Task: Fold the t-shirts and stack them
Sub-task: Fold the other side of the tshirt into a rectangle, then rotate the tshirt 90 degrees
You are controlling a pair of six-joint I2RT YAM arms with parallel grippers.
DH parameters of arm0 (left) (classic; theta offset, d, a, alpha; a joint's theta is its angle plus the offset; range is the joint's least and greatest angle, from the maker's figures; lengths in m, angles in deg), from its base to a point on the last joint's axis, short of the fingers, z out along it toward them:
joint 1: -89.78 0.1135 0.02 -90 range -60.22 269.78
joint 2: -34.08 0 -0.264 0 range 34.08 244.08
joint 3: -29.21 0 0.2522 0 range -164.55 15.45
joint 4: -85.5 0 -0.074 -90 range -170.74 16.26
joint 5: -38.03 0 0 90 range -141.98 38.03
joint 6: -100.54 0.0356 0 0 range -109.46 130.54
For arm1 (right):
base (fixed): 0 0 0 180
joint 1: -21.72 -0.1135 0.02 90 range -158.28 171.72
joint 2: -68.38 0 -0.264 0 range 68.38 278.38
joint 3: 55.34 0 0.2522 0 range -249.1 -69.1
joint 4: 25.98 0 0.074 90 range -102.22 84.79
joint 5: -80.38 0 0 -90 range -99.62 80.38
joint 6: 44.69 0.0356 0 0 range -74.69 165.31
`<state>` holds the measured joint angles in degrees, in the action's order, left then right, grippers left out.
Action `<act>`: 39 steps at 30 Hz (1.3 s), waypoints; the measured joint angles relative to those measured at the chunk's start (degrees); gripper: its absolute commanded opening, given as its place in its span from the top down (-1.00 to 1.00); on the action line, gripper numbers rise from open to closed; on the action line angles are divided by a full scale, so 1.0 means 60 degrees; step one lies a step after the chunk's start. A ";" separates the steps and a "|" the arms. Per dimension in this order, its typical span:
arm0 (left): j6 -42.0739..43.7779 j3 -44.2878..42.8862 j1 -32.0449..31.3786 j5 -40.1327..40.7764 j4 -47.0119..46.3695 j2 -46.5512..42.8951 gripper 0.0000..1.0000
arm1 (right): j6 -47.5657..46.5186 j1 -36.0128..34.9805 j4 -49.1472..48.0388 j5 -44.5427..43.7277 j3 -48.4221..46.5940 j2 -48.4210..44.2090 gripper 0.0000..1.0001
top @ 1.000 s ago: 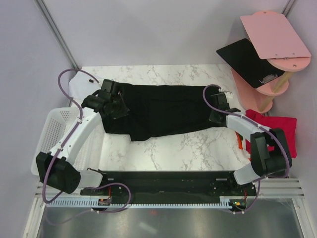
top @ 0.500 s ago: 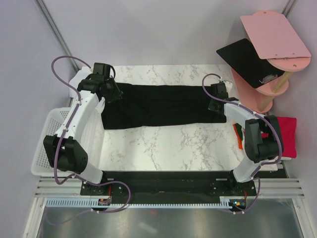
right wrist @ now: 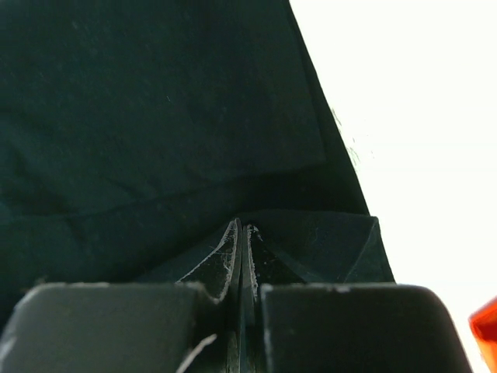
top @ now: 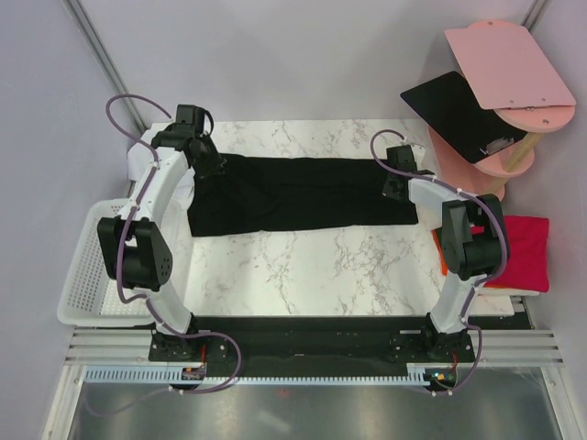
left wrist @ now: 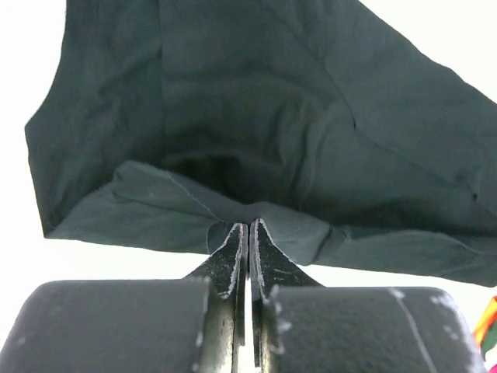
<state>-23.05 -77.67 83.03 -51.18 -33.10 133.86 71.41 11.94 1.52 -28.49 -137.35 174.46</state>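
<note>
Surface: white marble-pattern table, plain grey walls around it, and a metal rail along the near edge. A white slatted basket sits at the table's left edge. A pink stand is at far right with a flat black board on it.

The black t-shirt lies as 1 long band across the far half of the table, running left to right between the 2 arms. The red t-shirt is folded at the right edge. An orange cloth edge shows just left of it, partly behind the right arm.

The left gripper is at the band's far-left corner and the right gripper is at its right end. The top view can't resolve the jaws.

The wrist views do:
- Left: fingertips are pressed together, pinching a small tuck of black fabric. The cloth bunches and sags beyond them.
- Right: fingertips are pressed together, pinching a folded black edge. The cloth is flatter here, with 1 straight fold line.

The wrist backgrounds are blown out white, so no marble shows. Only the top view shows the whole layout.
</note>
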 measured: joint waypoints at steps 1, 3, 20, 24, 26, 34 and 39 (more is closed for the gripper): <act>0.0040 -0.0127 0.0055 0.0000 -0.0011 0.0127 0.96 | 0.0000 0.0004 -0.0004 0.0000 -0.0102 0.0095 1.00; 0.0106 -0.0412 0.0135 0.0000 -0.0011 0.0375 0.96 | 0.0000 0.0011 -0.0015 0.0000 -0.0313 0.0277 0.99; 0.0353 -0.2973 0.0211 -0.0492 -0.0175 0.2634 0.96 | -0.0044 0.0015 -0.0204 -0.0040 -0.1013 0.1337 0.00; 0.0353 -0.3803 0.0211 -0.0688 -0.0168 0.3391 0.96 | -0.0240 0.0051 -0.0576 0.0146 -0.0940 0.1337 -0.96; 0.0353 -0.4295 0.0222 -0.0754 -0.0146 0.3810 0.96 | -0.0321 0.0058 -0.0812 0.0197 -0.0634 0.1129 -0.96; 0.0310 -0.5286 0.0317 -0.1060 -0.0113 0.5002 -0.29 | -0.0641 -0.0229 -0.1392 0.0495 0.0761 -0.1464 -0.96; 0.0299 -0.5202 0.0342 -0.1005 -0.0040 0.5031 -0.32 | -0.0747 -0.0484 -0.1767 0.0616 0.1064 -0.2503 -0.96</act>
<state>-21.25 -108.88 85.09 -57.21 -33.34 164.05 66.93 9.03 -9.08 -24.80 -130.96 159.44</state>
